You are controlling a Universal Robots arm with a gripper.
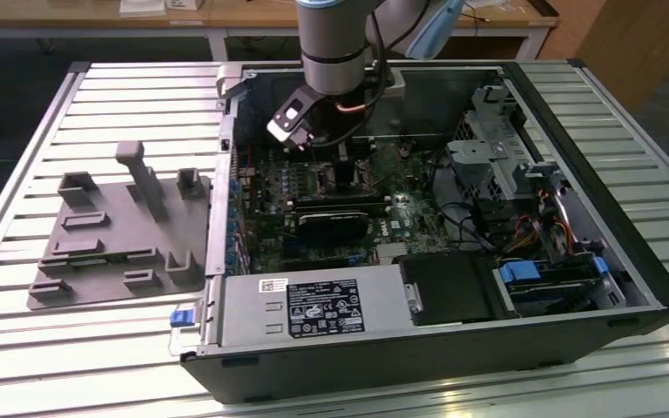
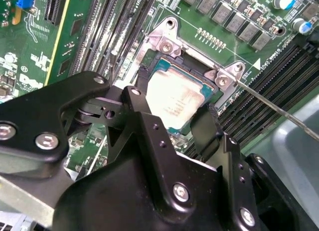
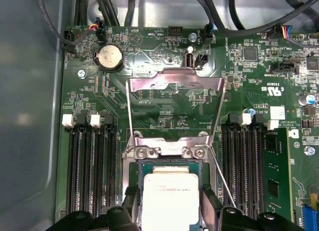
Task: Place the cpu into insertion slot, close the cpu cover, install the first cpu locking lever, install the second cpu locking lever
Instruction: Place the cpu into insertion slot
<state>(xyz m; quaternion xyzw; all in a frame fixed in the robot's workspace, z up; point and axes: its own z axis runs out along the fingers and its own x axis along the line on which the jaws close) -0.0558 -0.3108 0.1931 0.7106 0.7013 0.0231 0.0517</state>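
1. The arm reaches down into an open computer case [image 1: 428, 348] lying on its side on a slatted metal table [image 1: 79, 348]. Its gripper [image 1: 347, 174] is low over the green motherboard [image 3: 164, 111].
2. A grey moulded fixture [image 1: 114, 244] sits on the table on the exterior view's left, right beside the case.
3. In both wrist views the cpu [image 3: 170, 196] lies flat in the insertion slot [image 3: 171, 161], grey top facing up.
4. The gripper [image 3: 169, 207] is right above the chip. Its black fingers [image 3: 209, 208] are spread, one to each side of the socket, with a gap showing between them and the chip's edges, so they grip nothing.
5. The cpu cover [image 3: 174, 80] is swung open, away from the socket, its silvery frame standing over bare board.
6. Two thin wire locking levers [image 3: 130, 106] run along the cover's sides, unlatched; one shows as a long rod [image 2: 269, 104] in the second wrist view.
7. Black memory slots [image 3: 89, 161] flank the socket, and a coin battery [image 3: 109, 57] sits beyond the cover.
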